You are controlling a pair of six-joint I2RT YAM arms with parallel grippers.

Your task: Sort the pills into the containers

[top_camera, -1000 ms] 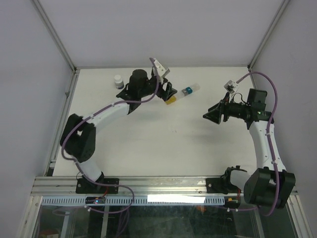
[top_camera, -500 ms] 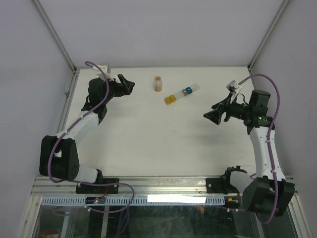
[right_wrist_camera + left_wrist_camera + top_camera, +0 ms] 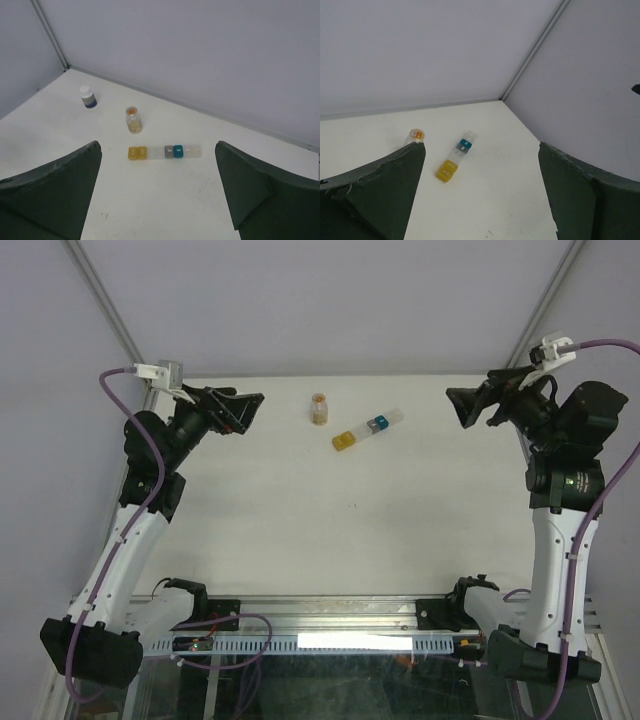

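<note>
Both arms have pulled back from the middle, the left gripper and right gripper now raised with jaws spread wide, holding nothing. The tiny orange pills sit in a small clear vial standing near the strip of translucent pillbox cubes on the white table, so sorting looks unfinished.

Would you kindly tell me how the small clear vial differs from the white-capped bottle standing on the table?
The clear vial shows orange pills inside, while the white-capped bottle is dark and hides its contents. The bottle has a white cap; the vial's top is not white. The vial stands close to the yellow end of the pillbox strip, and the bottle stands farther off, toward the corner. Both stand upright on the table, apart from each other.
</note>
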